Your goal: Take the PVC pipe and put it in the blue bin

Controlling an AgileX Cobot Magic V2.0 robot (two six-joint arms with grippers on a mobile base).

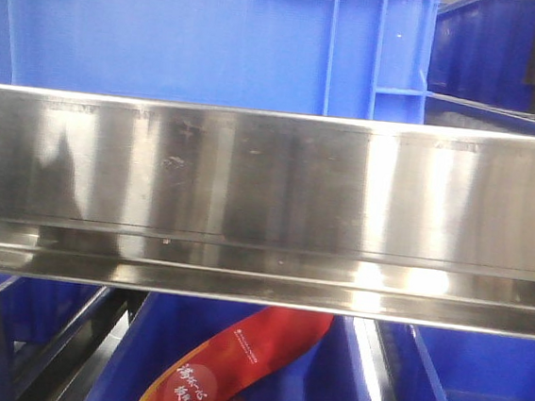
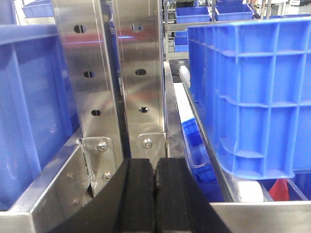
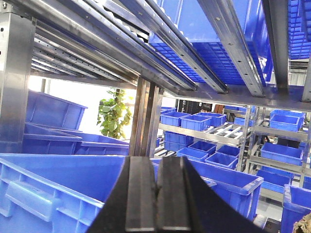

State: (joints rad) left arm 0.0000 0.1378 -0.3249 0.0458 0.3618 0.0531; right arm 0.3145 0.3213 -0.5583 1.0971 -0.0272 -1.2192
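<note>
**Left gripper** (image 2: 155, 194): black fingers (image 2: 138, 194) pressed together, nothing between them. It sits low in the left wrist view, in front of a steel shelf frame.

**Right gripper** (image 3: 158, 194): black fingers (image 3: 141, 199) pressed together, holding nothing. It is above the rim of a large open bin (image 3: 48, 194).

**PVC pipe**: its position cannot be told from any view.

**Front view**
- Brushed steel rail (image 1: 269, 182), running level across the whole picture.
- Blue crate (image 1: 198, 33), standing on the shelf just behind and above the rail.
- Lower bin (image 1: 335, 382), under the rail.
- Red packet (image 1: 233, 363) with white print, lying tilted in the lower bin.
- Second lower bin (image 1: 486, 392), beside the first on the right.

**Left wrist view**
- Steel uprights (image 2: 90, 73), two side by side, with slotted holes and bolted feet.
- Ribbed crate (image 2: 252, 97), blue, on the shelf to the right of the uprights.
- Side bin (image 2: 29, 107), blue, to the left of the uprights.
- White object (image 2: 250, 191), partly hidden below the ribbed crate; its kind cannot be told.
- Red patch (image 2: 281, 188), just beside the white object.

**Right wrist view**
- Shelf rails (image 3: 194, 53) overhead, carrying blue bins.
- Steel post (image 3: 148, 116), behind the gripper.
- Green plant (image 3: 114, 114), left of the post.
- Far racks (image 3: 204, 121), holding many blue bins.
</note>
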